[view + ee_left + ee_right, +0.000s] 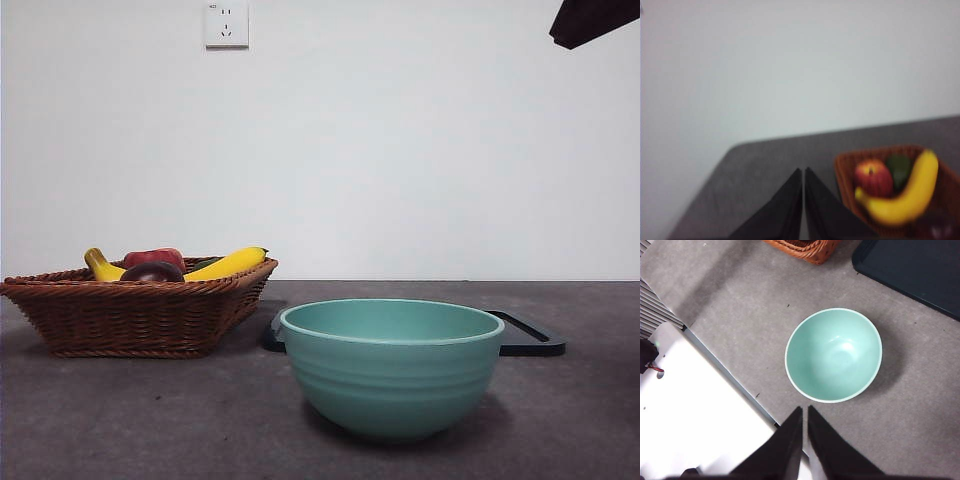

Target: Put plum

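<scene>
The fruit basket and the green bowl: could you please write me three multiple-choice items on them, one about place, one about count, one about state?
1. Where is the plum?
A. in the wicker basket
B. in the green bowl
C. on the dark tray

2. How many bananas does the front view show?
A. none
B. one
C. five

3. What is in the bowl?
A. a plum
B. a banana
C. nothing

Answers:
1 A, its dark top shows above the basket rim.
2 B, its two yellow ends flank the red fruit.
3 C, the right wrist view shows its bare inside.
</scene>
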